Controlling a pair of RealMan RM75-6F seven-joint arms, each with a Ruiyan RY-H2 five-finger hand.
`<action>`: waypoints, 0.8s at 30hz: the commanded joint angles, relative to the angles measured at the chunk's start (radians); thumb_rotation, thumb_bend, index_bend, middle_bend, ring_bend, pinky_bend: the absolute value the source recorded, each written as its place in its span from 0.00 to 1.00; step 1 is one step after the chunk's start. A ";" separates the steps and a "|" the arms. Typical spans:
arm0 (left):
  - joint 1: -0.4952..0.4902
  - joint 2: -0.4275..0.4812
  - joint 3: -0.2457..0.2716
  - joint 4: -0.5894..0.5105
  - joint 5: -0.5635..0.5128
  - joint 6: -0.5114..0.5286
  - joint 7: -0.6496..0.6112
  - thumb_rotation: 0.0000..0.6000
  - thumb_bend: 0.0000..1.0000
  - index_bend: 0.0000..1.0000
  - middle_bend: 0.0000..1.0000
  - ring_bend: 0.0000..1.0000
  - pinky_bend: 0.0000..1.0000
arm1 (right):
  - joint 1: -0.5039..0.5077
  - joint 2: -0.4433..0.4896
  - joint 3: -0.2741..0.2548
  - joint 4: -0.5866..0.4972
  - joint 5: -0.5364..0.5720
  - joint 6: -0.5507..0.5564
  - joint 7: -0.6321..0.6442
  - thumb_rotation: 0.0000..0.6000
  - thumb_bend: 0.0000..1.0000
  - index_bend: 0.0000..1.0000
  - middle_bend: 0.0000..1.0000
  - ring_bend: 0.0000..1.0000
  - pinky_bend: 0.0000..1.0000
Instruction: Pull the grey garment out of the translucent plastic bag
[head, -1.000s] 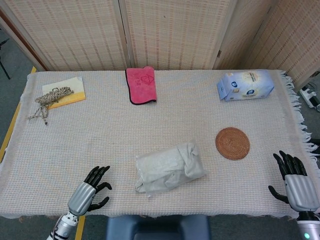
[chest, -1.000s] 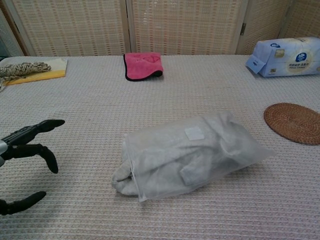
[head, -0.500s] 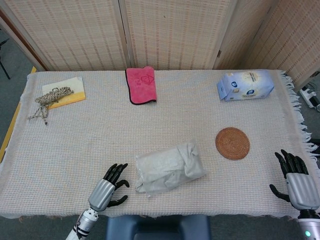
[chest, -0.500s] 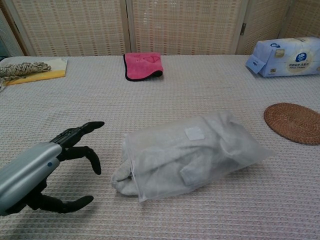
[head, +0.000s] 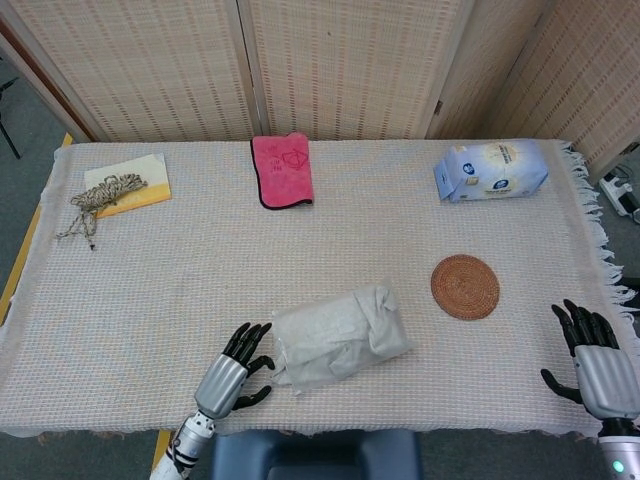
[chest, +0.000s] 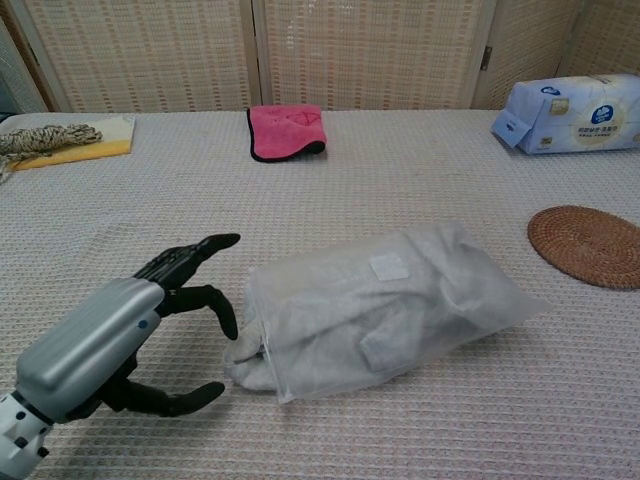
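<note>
The translucent plastic bag (head: 345, 334) (chest: 400, 300) lies near the table's front edge with the grey garment folded inside. A bit of grey garment (chest: 245, 365) pokes out of the bag's open left end. My left hand (head: 236, 373) (chest: 120, 340) hovers just left of that opening, fingers spread and holding nothing, its fingertips (chest: 225, 315) close to the protruding cloth. My right hand (head: 595, 360) is held open above the table's front right corner, far from the bag, and shows only in the head view.
A round woven coaster (head: 465, 286) (chest: 588, 245) lies right of the bag. A tissue pack (head: 490, 170) sits back right, a folded pink cloth (head: 283, 170) back centre, and a coil of rope on a yellow pad (head: 112, 190) back left.
My left hand has moved to the right along the front edge, from well left of the bag up to its open end. The bag and my right hand have stayed put.
</note>
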 joint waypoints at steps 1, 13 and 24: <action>-0.007 -0.008 0.002 0.004 -0.007 -0.007 0.002 1.00 0.26 0.50 0.01 0.00 0.00 | 0.000 0.002 0.001 0.000 0.001 0.001 0.004 1.00 0.19 0.00 0.00 0.00 0.00; -0.028 -0.052 0.004 0.092 -0.022 0.007 -0.005 1.00 0.24 0.53 0.03 0.00 0.00 | 0.001 0.013 0.001 -0.001 0.003 0.001 0.013 1.00 0.19 0.00 0.00 0.00 0.00; -0.042 -0.089 0.019 0.156 -0.023 0.030 -0.053 1.00 0.26 0.59 0.06 0.00 0.00 | 0.002 0.024 -0.008 -0.009 -0.009 -0.006 0.031 1.00 0.19 0.00 0.00 0.00 0.00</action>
